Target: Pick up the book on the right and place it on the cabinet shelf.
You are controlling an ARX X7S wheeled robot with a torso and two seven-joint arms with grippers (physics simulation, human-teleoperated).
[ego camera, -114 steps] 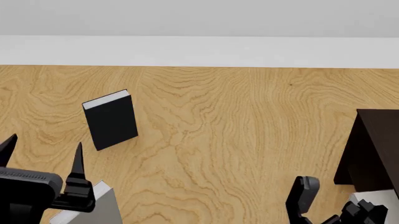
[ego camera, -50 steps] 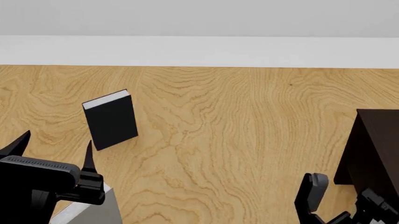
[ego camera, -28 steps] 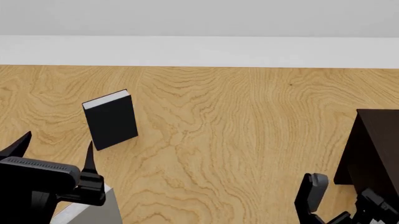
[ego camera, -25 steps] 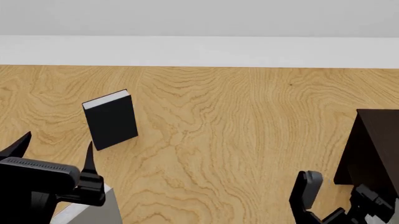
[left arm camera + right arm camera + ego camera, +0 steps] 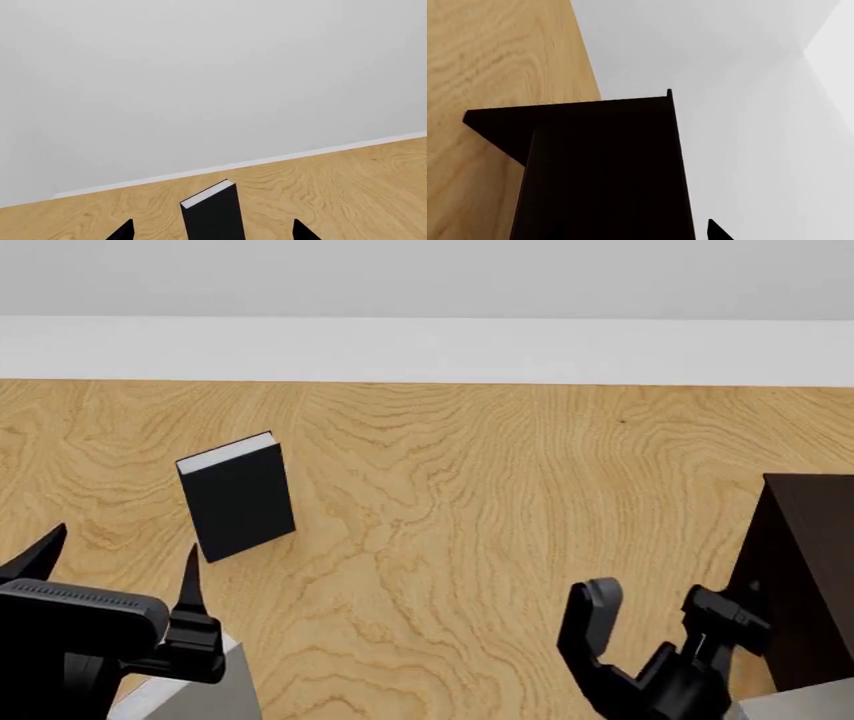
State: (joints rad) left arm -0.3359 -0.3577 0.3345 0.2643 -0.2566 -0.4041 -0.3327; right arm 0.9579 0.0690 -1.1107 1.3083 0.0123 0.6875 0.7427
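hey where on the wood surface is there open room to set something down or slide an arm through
The widest bare stretch of the wood surface runs through the middle, between the upright black book and the dark cabinet, back to the white wall strip. It is crowded along the near edge: the left gripper over a grey book, and the right gripper beside the cabinet.

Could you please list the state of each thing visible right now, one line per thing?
Black book: standing upright on the floor, closed, untouched.
Grey book: only a corner shows beside the left gripper; pose unclear.
Cabinet: standing at the right edge, a pale book visible on it.
Left gripper: jaws open, empty.
Right gripper: jaws open, empty, beside the cabinet.
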